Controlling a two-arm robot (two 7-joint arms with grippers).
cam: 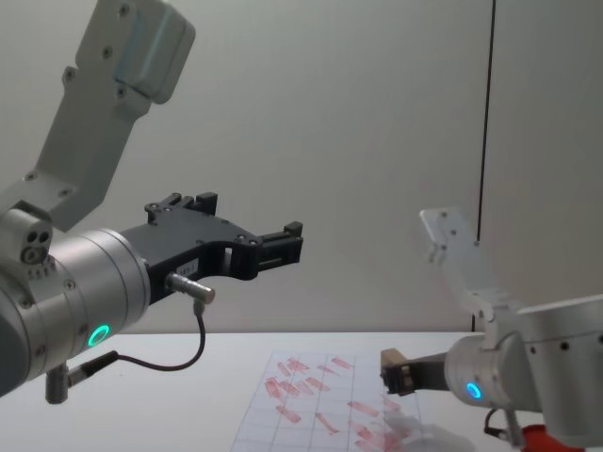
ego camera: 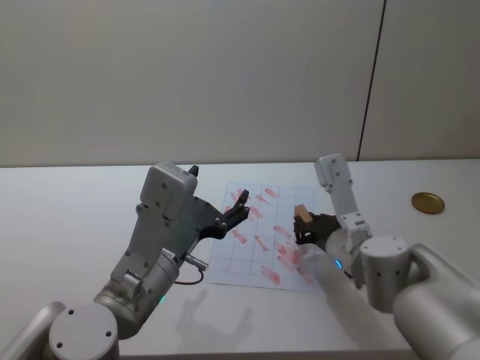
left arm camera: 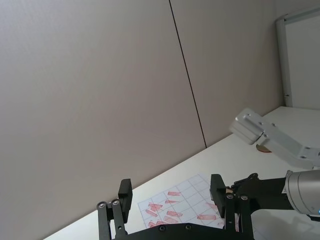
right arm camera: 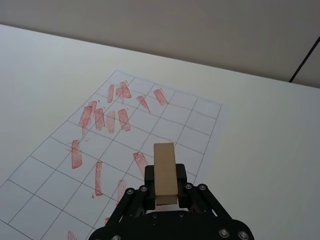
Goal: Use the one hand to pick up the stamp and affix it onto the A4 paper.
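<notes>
White table (ego camera: 75, 202) is stretching out before a plain grey wall, and the A4 paper (ego camera: 247, 262) is lying flat on it in front of the robot, its grid carrying many red marks. The right gripper (ego camera: 304, 231) is hanging over the right half of that sheet, and its jaws are clenching the stamp (ego camera: 303, 214) by two opposite sides. The stamp's long axis is running roughly upright, crosswise to the jaws, so its free end is standing up above the fingers. From the chest view the block is appearing to sit clear of the sheet, not touching it. The paper is therefore lying below and ahead of the held stamp, and the coming press, as I judge it, is calling for the printing face to come down flat onto a bare cell. The left gripper (ego camera: 238, 204) is idling, raised near the paper's left edge, its jaws spread wide and holding nothing. A gold disc (ego camera: 427, 202) is resting well apart to the right.
</notes>
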